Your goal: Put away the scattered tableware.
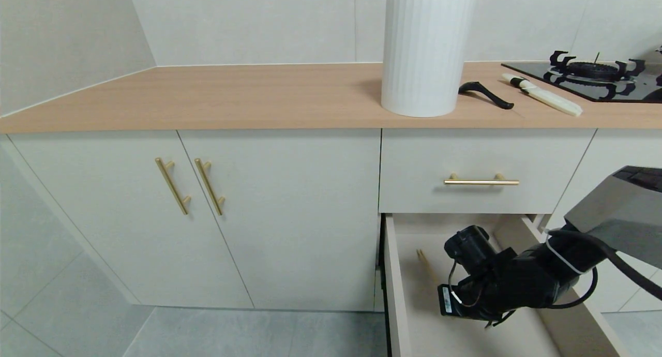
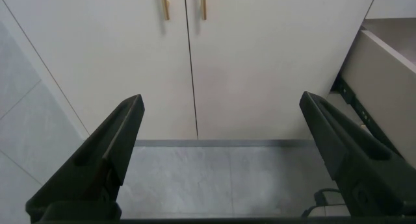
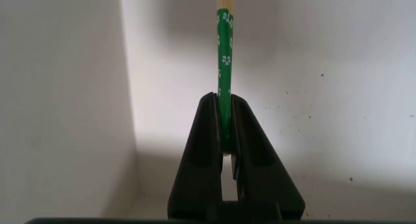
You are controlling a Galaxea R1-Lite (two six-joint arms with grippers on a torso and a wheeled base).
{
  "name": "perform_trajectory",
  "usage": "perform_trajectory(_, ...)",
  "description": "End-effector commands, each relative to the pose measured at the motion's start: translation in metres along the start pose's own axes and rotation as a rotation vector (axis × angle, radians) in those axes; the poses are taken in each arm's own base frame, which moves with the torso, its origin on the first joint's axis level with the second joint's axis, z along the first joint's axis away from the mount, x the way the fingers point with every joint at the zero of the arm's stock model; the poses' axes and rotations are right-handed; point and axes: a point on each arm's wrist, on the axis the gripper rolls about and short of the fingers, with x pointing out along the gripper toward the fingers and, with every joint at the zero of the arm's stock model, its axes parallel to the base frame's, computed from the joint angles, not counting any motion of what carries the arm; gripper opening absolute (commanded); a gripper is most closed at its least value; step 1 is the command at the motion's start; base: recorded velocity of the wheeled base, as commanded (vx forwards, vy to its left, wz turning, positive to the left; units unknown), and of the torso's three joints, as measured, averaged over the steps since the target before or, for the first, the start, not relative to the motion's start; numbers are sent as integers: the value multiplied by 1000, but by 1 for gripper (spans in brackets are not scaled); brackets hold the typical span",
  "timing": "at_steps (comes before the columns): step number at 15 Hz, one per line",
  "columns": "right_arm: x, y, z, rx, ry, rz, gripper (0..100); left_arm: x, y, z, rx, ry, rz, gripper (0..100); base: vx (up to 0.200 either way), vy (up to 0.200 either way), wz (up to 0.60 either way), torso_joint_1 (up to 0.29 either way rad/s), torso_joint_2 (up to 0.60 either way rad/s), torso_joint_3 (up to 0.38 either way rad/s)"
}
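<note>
- Inside the open drawer (image 1: 414, 305), seen from the head, the right arm (image 1: 522, 284) sits low over the drawer floor. A pale end of the chopsticks (image 1: 426, 266) pokes out beyond it, close to the drawer's left wall. The wrist hides the fingers from this side.
- Above the drawer, on the worktop (image 1: 232, 95), a black-handled tool (image 1: 486, 94) and a long cream piece (image 1: 543, 94) lie beside a white ribbed container (image 1: 426, 49). What the cream piece is stays unclear.
- From the left wrist, the left gripper (image 2: 221, 102) hangs with its fingers (image 2: 110, 152) wide apart and empty. It faces the cabinet doors beside the drawer, well apart from the chopsticks.
- From the right wrist, the right gripper (image 3: 225, 104) has its fingers clamped on the green chopsticks (image 3: 224, 55). Their long axis runs straight on from the fingertips, alongside the drawer's wall.
- Letting go looks like the coming move, and it rests with the right arm. I cannot tell whether the far end touches the drawer floor, or whether one stick or a pair is held.
</note>
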Motion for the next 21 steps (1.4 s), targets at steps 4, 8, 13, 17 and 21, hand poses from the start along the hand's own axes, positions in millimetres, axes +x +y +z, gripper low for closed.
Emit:
perform_trajectory(4,14,-1,-5,-6,37,-23,0,0,0,0,0,0,0,100,0,0,0,0,0,0)
perform_trajectory(8,16,-1,-6,-6,41,-25,0,0,0,0,0,0,0,100,0,0,0,0,0,0)
perform_trajectory(13,16,-2,-6,-6,39,-31,100,0,0,0,0,0,0,100,0,0,0,0,0,0)
perform_trajectory(17,16,-2,-6,-6,39,-31,100,0,0,0,0,0,0,100,0,0,0,0,0,0)
perform_trajectory(21,-20,0,6,5,-47,-1,100,0,0,0,0,0,0,100,0,0,0,0,0,0)
